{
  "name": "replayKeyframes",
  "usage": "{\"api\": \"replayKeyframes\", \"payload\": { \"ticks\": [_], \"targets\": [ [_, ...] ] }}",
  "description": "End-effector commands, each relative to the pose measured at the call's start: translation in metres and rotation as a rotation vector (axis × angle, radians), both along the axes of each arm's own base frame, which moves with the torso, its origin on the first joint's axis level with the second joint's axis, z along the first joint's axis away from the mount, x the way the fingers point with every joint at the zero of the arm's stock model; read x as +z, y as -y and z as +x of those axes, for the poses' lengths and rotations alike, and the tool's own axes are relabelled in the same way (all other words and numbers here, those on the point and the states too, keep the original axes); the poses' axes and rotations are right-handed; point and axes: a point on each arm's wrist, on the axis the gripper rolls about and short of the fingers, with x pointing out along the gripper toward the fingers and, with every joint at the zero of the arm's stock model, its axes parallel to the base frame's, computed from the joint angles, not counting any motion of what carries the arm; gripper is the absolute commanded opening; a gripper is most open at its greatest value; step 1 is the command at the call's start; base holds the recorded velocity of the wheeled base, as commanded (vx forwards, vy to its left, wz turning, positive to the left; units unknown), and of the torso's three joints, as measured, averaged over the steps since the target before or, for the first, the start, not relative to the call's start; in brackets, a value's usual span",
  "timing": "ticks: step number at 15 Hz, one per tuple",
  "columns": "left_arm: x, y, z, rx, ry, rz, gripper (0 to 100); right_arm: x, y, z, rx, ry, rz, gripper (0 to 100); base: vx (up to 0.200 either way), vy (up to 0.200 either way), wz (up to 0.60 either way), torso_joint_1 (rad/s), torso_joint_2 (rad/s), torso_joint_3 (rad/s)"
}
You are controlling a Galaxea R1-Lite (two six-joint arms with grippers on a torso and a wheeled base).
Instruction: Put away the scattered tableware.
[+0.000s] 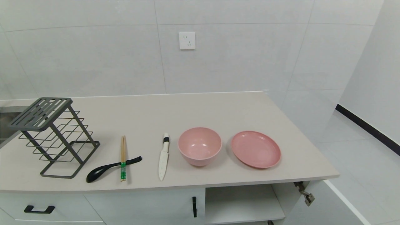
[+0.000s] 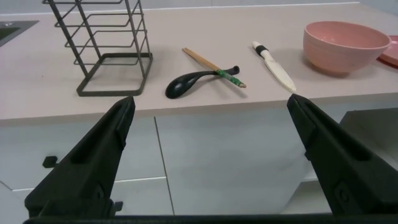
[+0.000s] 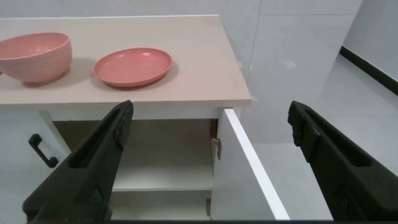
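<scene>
On the beige counter (image 1: 193,109) lie, from left to right, a black spoon (image 1: 109,168) with a pair of chopsticks (image 1: 123,157) across its handle, a white knife (image 1: 163,156), a pink bowl (image 1: 200,146) and a pink plate (image 1: 255,148). My left gripper (image 2: 208,106) is open, held in front of the counter edge below the spoon (image 2: 198,79), chopsticks (image 2: 214,67) and knife (image 2: 274,65). My right gripper (image 3: 208,109) is open, held off the counter's front right corner near the plate (image 3: 132,66) and bowl (image 3: 32,56).
A dark wire rack (image 1: 53,134) stands at the counter's left end. Below the plate a cabinet door (image 3: 249,171) hangs open, showing a bare shelf (image 1: 243,204). Closed doors and a drawer with black handles (image 1: 39,209) fill the rest of the front. A sink edge (image 1: 6,120) lies far left.
</scene>
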Motion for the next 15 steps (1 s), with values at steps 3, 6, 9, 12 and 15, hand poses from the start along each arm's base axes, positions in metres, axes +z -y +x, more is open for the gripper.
{"api": "replayKeyframes", "payload": {
  "ticks": [3, 6, 9, 12, 15],
  "targets": [
    [0.0002, 0.0, 0.0001, 0.0, 0.0, 0.0, 100, 0.0001, 0.0, 0.0001, 0.001, 0.0, 0.0, 100, 0.0, 0.0, 0.0, 0.16, -0.31, -0.159],
    [0.0002, 0.0, 0.0001, 0.0, 0.0, 0.0, 100, 0.0001, 0.0, 0.0001, 0.001, 0.0, 0.0, 100, 0.0, 0.0, 0.0, 0.286, -0.56, -0.268],
    [0.0002, 0.0, 0.0001, 0.0, 0.0, 0.0, 100, 0.0001, 0.0, 0.0001, -0.001, 0.0, 0.0, 100, 0.0, 0.0, 0.0, 0.194, -0.39, -0.183],
    [0.0002, 0.0, 0.0001, -0.002, 0.0, 0.0, 100, 0.0001, 0.0, 0.0001, 0.003, 0.0, 0.0, 100, 0.0, 0.0, 0.0, 0.012, -0.02, -0.011],
    [0.0002, 0.0, 0.0001, -0.002, 0.0, 0.0, 100, 0.0005, 0.0, 0.0, 0.001, 0.001, -0.002, 100, 0.0, 0.0, 0.0, 0.0, 0.0, 0.0]
  ]
}}
